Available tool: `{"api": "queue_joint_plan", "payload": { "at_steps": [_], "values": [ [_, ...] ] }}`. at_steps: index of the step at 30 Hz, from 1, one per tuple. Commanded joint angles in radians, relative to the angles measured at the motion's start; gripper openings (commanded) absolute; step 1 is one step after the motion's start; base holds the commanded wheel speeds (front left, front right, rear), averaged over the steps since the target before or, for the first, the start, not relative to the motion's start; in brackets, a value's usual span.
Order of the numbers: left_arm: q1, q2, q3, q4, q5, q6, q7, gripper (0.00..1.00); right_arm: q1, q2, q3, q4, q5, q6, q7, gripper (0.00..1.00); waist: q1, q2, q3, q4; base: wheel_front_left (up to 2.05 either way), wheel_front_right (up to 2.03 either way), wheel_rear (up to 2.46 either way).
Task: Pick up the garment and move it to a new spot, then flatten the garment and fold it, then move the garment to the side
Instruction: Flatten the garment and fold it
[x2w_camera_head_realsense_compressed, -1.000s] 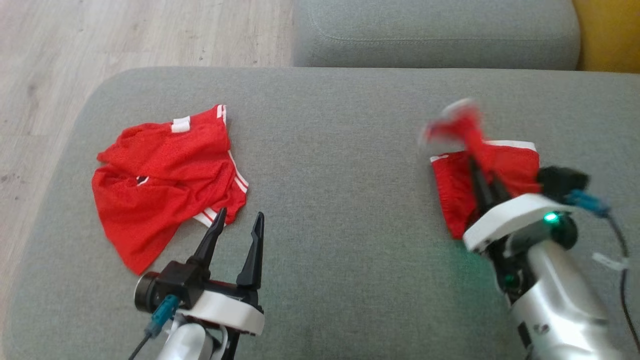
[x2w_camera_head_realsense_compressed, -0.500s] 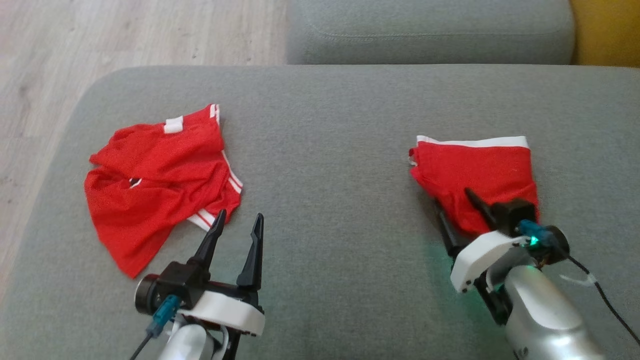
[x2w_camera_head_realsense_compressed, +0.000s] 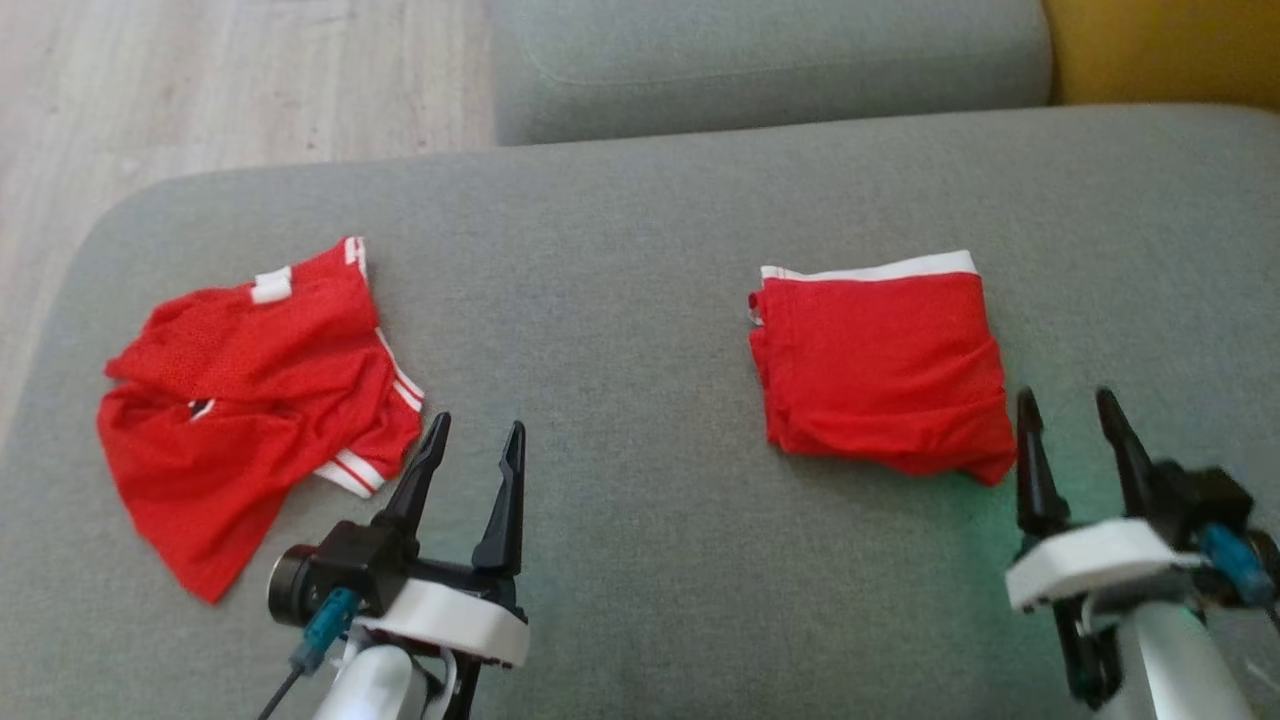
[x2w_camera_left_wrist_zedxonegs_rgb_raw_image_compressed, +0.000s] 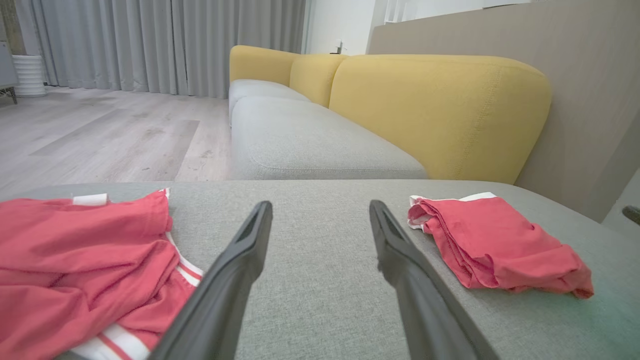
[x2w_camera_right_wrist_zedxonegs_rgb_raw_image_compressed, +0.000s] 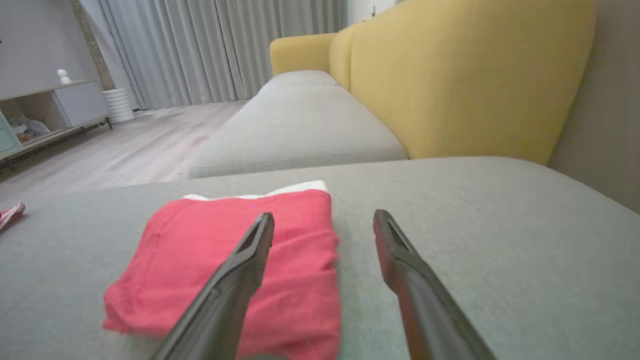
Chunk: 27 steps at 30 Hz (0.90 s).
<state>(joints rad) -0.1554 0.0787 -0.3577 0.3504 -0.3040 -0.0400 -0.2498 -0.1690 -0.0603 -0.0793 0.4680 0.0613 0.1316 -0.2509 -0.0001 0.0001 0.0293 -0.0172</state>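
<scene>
**A:** Starting at the left. What is lying there?

**B:** The crumpled garment (x2w_camera_head_realsense_compressed: 250, 400) is lying bunched near the rounded left edge of the grey sofa seat (x2w_camera_head_realsense_compressed: 620, 280). It is red mesh with white stripes at the hems and a white tag. The pale wood floor (x2w_camera_head_realsense_compressed: 200, 80) is showing beyond that edge.

**A:** And the left gripper?

**B:** The left gripper (x2w_camera_head_realsense_compressed: 478, 425) is hovering just right of that heap. Its fingers are standing spread and gripping nothing. One fingertip is sitting close to the striped hem, and I cannot tell whether it is touching. In the left wrist view both fingers are pointing out over grey upholstery.

**A:** Where is the task piece lying?

**B:** The folded garment (x2w_camera_head_realsense_compressed: 880, 370) is lying on the right half of the seat, well apart from the crumpled one. It is resting as a flat red rectangle. A white waistband is running along its far edge, and the stacked fold edges are facing left. The near right corner is bulging slightly.

**A:** And the right gripper?

**B:** The right gripper (x2w_camera_head_realsense_compressed: 1065, 396) is standing just beside that near right corner. Its fingers are standing spread wide and pinching nothing. In the right wrist view one finger is crossing in front of the red cloth, and the other is pointing over the seat.

**A:** What is showing behind?

**B:** A second grey cushion (x2w_camera_head_realsense_compressed: 770, 60) is sitting behind the seat. A yellow backrest (x2w_camera_head_realsense_compressed: 1160, 50) is showing at the far right.
</scene>
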Motion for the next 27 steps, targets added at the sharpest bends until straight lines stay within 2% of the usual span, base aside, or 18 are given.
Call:
{"api": "queue_joint_plan", "payload": {
  "at_steps": [1, 5, 6, 7, 14, 22, 27],
  "values": [
    [-0.036, -0.001, 0.031, -0.034, 0.004, 0.0, -0.012, 1.0, -0.028, 0.006, 0.014, -0.048, -0.004, -0.001, -0.011, 1.0, 0.0001, -0.0001, 0.014, -0.005, 0.0, 0.0, 0.0],
    [-0.05, -0.006, 0.027, -0.044, 0.01, -0.008, -0.012, 1.0, -0.027, 0.009, 0.002, -0.078, -0.002, -0.001, -0.007, 1.0, 0.0001, -0.0001, 0.055, 0.001, 0.0, 0.0, 0.0],
    [-0.054, -0.007, 0.027, -0.046, 0.012, -0.01, -0.012, 1.0, -0.04, 0.009, 0.005, -0.079, 0.006, -0.001, 0.001, 0.37, 0.0001, -0.0001, 0.068, 0.005, 0.0, 0.0, 0.0],
    [-0.06, -0.008, 0.027, -0.048, 0.013, -0.012, -0.012, 1.0, -0.056, 0.01, 0.009, -0.08, 0.01, -0.001, 0.012, 0.0, 0.0001, -0.0001, 0.084, 0.011, 0.0, 0.0, 0.0],
    [-0.111, -0.013, 0.019, -0.049, 0.026, -0.029, -0.012, 1.0, -0.226, 0.01, -0.033, -0.004, -0.04, -0.001, 0.066, 0.0, 0.0001, -0.0001, 0.197, 0.07, 0.0, 0.0, 0.0],
    [-0.166, -0.018, 0.015, -0.044, 0.034, -0.044, -0.012, 1.0, -0.4, 0.008, -0.135, 0.259, -0.138, -0.001, 0.078, 0.0, 0.0001, -0.0001, 0.275, 0.123, 0.0, 0.0, 0.0],
    [-0.184, -0.017, 0.014, -0.027, 0.048, -0.05, -0.012, 1.0, -0.462, 0.004, -0.148, 0.381, -0.204, -0.001, 0.022, 0.0, 0.0001, -0.0001, 0.279, 0.127, 0.0, 0.0, 0.0]
  ]
}}
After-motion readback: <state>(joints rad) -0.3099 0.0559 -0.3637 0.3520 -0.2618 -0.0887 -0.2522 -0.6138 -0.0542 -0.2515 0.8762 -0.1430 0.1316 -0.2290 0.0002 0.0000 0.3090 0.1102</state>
